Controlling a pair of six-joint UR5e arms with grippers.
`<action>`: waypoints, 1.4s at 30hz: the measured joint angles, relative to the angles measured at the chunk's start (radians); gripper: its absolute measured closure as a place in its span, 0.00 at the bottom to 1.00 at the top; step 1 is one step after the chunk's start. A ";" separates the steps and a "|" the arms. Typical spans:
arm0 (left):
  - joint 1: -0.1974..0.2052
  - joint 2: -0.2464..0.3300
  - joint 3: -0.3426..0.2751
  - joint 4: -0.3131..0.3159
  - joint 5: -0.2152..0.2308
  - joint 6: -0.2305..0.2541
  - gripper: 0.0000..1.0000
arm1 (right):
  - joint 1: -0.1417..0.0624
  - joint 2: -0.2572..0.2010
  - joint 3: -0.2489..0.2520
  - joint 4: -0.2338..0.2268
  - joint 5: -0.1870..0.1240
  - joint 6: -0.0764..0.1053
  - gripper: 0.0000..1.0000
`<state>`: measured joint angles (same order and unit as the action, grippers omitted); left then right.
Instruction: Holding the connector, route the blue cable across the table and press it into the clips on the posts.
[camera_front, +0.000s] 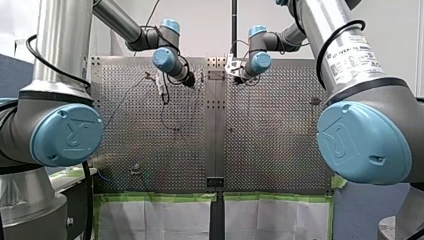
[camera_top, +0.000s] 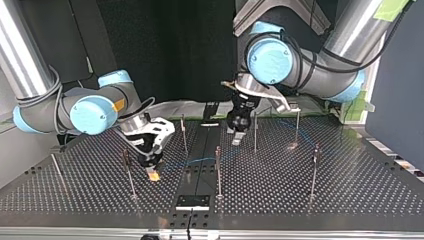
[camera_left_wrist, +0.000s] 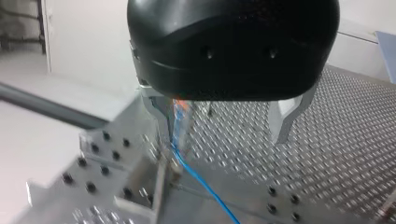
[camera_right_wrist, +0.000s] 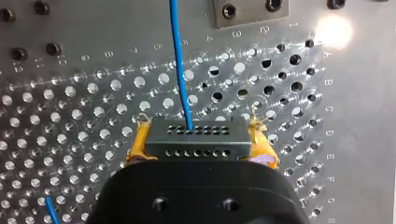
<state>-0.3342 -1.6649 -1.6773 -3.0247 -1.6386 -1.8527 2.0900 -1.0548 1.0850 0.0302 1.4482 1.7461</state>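
the perforated steel bench (camera_top: 350, 190) carries thin posts (camera_top: 218, 170), with a dark backdrop behind in the top view and a pale wall in the front view. my right pincer (camera_top: 151, 170) grasps the connector (camera_right_wrist: 196, 137) low over the bench, the cable (camera_right_wrist: 180, 60) running ahead from it. my left pincer (camera_left_wrist: 222, 137) is released, cable beside one finger; the clips are too small to make out.

You are looking at the right hand (camera_right_wrist: 198, 129) gripping the dark connector (camera_right_wrist: 205, 141) between its yellow pads (camera_right_wrist: 138, 145), the blue cable (camera_right_wrist: 180, 70) running straight ahead from it over the perforated counter (camera_right_wrist: 84, 93).
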 joint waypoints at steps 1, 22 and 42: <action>-0.010 0.011 0.002 0.003 -0.009 0.007 0.00 | 0.000 0.000 0.000 0.000 0.000 0.000 1.00; -0.195 -0.021 0.159 -0.024 -0.191 0.088 0.00 | -0.002 0.000 0.000 0.002 0.000 0.008 1.00; -0.261 -0.101 0.268 -0.045 -0.281 0.110 0.00 | -0.010 0.000 0.000 0.000 -0.002 0.015 1.00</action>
<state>-0.5954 -1.7660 -1.4094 -3.0698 -1.9198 -1.7422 2.0799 -1.0548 1.0852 0.0306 1.4457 1.7609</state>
